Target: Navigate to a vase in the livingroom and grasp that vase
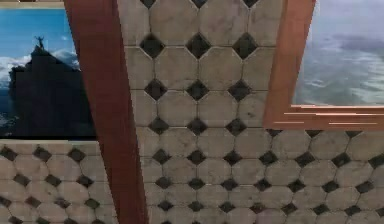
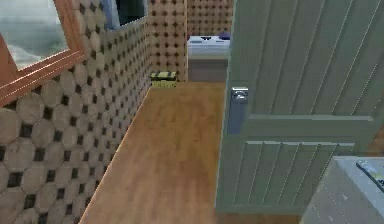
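A wall of pale octagonal tiles with dark diamonds [image 1: 195,110] stands close ahead in the forward view. Two pictures hang on it, the right one in a reddish-brown wooden frame. The left picture shows a dark rock under blue sky. The right picture shows cloud and water. In the arm side view a small yellow-green thing [image 2: 163,78] lies on the wooden floor [image 2: 170,150] against the tiled wall, too small to name.
A pale grey-green panelled door [image 2: 300,90] with a metal handle [image 2: 238,105] stands on the arm side view's right. A white and grey unit [image 2: 208,55] sits at the far end of the floor strip. A grey top's corner [image 2: 350,195] shows at bottom right.
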Available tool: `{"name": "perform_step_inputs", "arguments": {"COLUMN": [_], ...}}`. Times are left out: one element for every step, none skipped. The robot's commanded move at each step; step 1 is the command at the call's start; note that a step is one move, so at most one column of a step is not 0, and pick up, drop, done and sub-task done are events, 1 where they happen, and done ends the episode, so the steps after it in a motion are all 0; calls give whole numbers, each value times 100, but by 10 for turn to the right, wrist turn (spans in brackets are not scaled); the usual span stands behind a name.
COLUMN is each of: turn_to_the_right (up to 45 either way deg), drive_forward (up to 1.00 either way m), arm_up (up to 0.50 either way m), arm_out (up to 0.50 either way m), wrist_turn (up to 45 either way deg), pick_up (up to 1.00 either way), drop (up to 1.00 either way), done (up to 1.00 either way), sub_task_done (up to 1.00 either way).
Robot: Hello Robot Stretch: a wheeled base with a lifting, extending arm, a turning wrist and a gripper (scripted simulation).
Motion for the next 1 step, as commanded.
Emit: {"name": "perform_step_inputs", "arguments": {"turn_to_the_right": [-450], "drive_forward": [0], "arm_up": [0], "arm_out": [0], "wrist_turn": [0], "pick_up": [0], "drop": [0], "done": [0], "sub_task_done": [0]}}
